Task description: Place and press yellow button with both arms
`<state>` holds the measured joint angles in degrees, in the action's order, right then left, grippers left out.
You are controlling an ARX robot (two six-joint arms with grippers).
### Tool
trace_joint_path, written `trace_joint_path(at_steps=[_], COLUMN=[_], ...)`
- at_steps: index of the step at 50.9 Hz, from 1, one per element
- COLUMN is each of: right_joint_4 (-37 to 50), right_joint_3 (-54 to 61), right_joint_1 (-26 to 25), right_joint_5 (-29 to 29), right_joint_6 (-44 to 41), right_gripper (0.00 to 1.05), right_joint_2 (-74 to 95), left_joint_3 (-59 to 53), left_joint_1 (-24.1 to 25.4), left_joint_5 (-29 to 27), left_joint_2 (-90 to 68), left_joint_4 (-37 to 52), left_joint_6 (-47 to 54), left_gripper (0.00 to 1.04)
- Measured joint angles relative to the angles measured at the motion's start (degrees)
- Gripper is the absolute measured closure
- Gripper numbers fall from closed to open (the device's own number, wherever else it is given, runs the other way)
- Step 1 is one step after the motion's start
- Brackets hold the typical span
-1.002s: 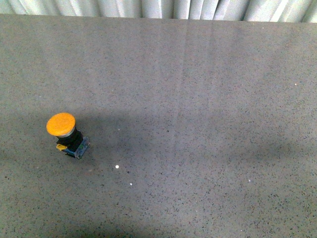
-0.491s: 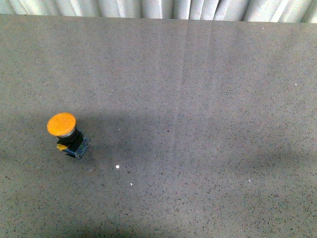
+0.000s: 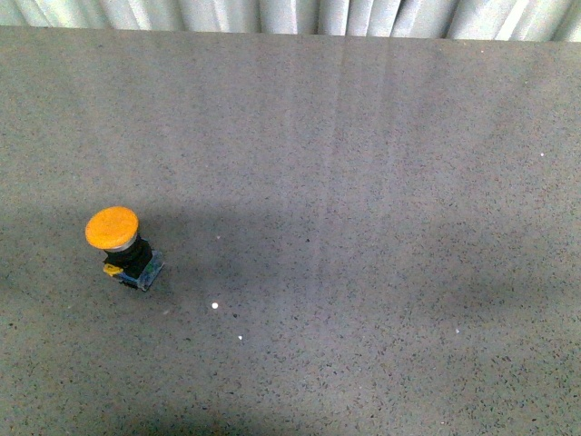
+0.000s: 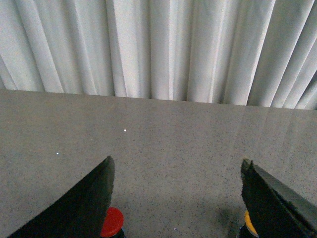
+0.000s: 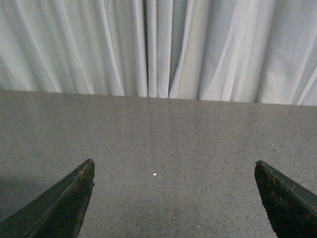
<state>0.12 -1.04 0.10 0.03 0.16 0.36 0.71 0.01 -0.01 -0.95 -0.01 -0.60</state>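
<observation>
The yellow button (image 3: 113, 228) stands upright on the grey table (image 3: 363, 182) at the left of the front view, its orange-yellow cap above a black body and bluish base. Neither arm shows in the front view. In the left wrist view my left gripper (image 4: 176, 161) is open and empty, with its black fingers (image 4: 91, 201) spread wide. A sliver of the yellow button (image 4: 249, 223) shows beside one finger, mostly hidden by it. In the right wrist view my right gripper (image 5: 174, 168) is open and empty over bare table, with its fingers (image 5: 64, 206) far apart.
A red-capped button (image 4: 112, 222) stands by the other left finger in the left wrist view. White pleated curtains (image 3: 290, 14) hang behind the table's far edge; they also show in the left wrist view (image 4: 158, 49) and the right wrist view (image 5: 158, 49).
The yellow button has not moved. The soft shadows on the table have not shifted.
</observation>
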Motion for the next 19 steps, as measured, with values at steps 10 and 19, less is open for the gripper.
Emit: trace_joint_path(at_steps=[10,19], right_joint_4=[0.00,0.00], right_joint_3=[0.00,0.00], right_joint_1=[0.00,0.00], right_joint_5=[0.00,0.00], right_joint_6=[0.00,0.00], right_gripper=[0.09,0.09], right_joint_2=[0.00,-0.02], left_joint_3=[0.00,0.00], left_joint_1=[0.00,0.00], left_joint_5=[0.00,0.00], left_joint_2=[0.00,0.00], left_joint_4=[0.00,0.00], left_joint_6=[0.13,0.13], left_gripper=[0.10,0.09])
